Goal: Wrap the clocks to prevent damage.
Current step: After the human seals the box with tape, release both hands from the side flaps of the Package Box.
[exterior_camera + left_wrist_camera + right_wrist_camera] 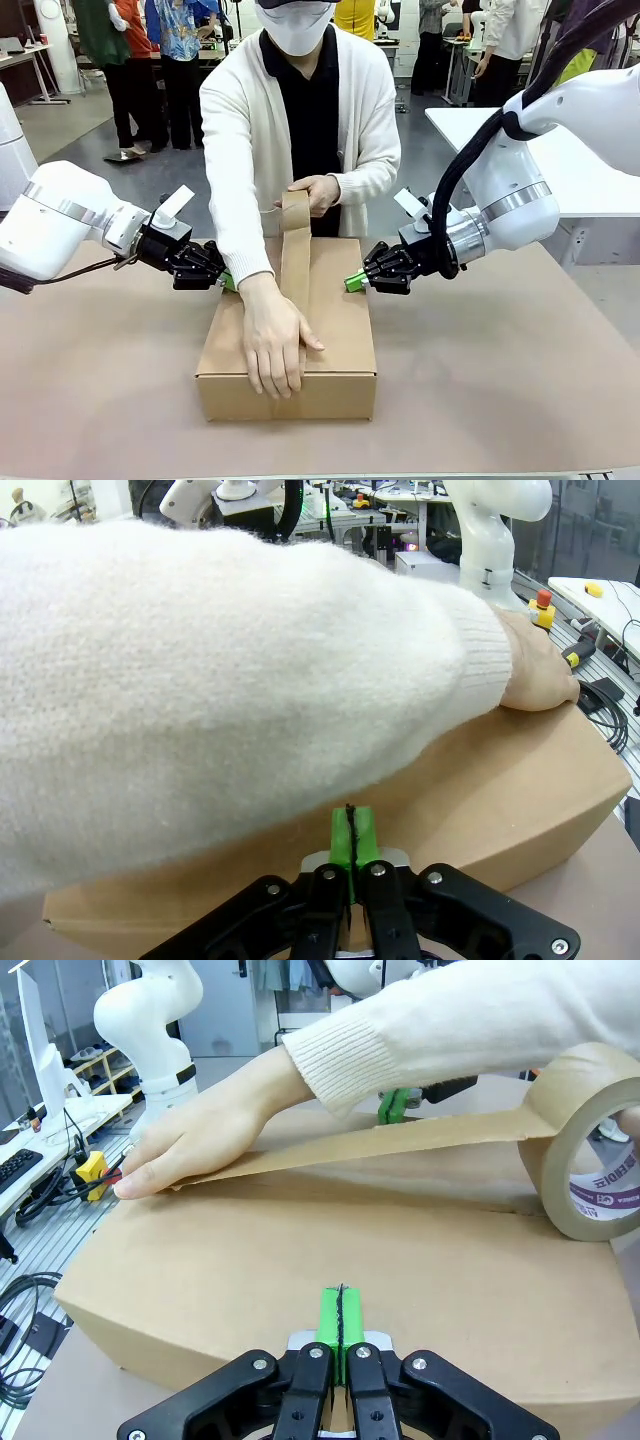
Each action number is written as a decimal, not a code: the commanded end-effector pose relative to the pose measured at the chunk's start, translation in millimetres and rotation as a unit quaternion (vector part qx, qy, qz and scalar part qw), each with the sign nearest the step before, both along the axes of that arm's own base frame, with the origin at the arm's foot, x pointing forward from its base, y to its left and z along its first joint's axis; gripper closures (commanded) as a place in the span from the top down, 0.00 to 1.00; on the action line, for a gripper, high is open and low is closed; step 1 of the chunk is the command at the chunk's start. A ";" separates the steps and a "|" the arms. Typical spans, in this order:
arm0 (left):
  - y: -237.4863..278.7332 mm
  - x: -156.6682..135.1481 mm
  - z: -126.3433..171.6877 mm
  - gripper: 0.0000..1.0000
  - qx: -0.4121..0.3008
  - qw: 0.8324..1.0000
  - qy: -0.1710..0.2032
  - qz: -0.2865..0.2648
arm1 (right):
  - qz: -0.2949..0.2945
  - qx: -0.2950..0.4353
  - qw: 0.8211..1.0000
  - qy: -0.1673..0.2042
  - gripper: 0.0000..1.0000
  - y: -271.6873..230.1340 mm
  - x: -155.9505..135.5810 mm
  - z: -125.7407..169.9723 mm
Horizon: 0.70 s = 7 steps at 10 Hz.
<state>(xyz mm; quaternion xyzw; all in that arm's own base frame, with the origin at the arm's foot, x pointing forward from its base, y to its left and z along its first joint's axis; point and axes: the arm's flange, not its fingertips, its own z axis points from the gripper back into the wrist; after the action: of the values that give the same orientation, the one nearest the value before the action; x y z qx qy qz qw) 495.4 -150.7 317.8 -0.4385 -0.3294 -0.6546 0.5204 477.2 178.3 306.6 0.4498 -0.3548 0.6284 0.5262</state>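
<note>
**Person tapes the box while both grippers press its sides**

At nine o'clock, the left gripper [226, 281], fingers together, touches the cardboard box's [340, 330] left side. At centre, the box sits on the brown table [520, 370]; one hand [272, 345] presses brown tape down at six o'clock, the other holds the tape roll [585, 1150] at twelve. At three o'clock, the right gripper [354, 282], fingers together, meets the box's right side.

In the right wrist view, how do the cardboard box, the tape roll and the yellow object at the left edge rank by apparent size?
1. cardboard box, by far the largest.
2. tape roll, cut by the picture's edge and near the camera.
3. yellow object, smallest, but it lies farther off, so its true size is unsure.
</note>
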 end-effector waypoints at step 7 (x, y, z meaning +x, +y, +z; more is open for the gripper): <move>-0.6 -0.8 -3.6 0.00 -0.002 1.000 -0.001 0.003 | -0.003 -0.004 1.000 0.002 0.01 1.2 -1.0 -4.1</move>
<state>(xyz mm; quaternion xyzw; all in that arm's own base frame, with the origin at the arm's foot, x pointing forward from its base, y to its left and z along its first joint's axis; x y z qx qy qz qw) 495.5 -150.6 317.9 -0.4383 -0.3296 -0.6546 0.5204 477.2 178.2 306.6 0.4498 -0.3548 0.6284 0.5263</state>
